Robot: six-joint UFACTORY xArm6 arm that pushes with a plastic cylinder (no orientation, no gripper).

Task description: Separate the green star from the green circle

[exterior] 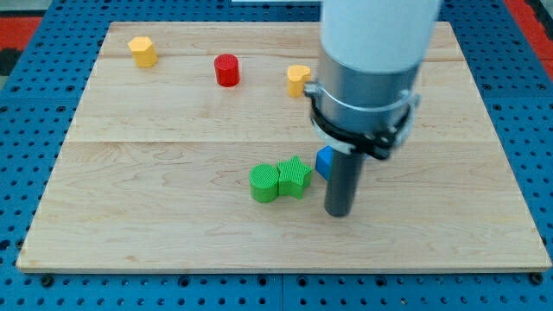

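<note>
The green star (295,176) sits near the board's middle, touching the green circle (264,183) on its left; my tip (338,212) rests just right of the star, slightly nearer; I have no fingers, only a rod; a blue block (323,161) lies partly hidden behind the rod; a red cylinder (226,70) and two yellow blocks (143,52) (298,79) lie far off on the wooden board (130,190).

The green star (295,175) was seen lying flat on the wooden board, a ribbed, bright green block just below the board's middle. The green circle (264,183), a short ribbed cylinder of the same green, stood upright at the star's 9 o'clock side, slightly lower in the view. The 2 blocks were touching, with no gap visible between them.
</note>
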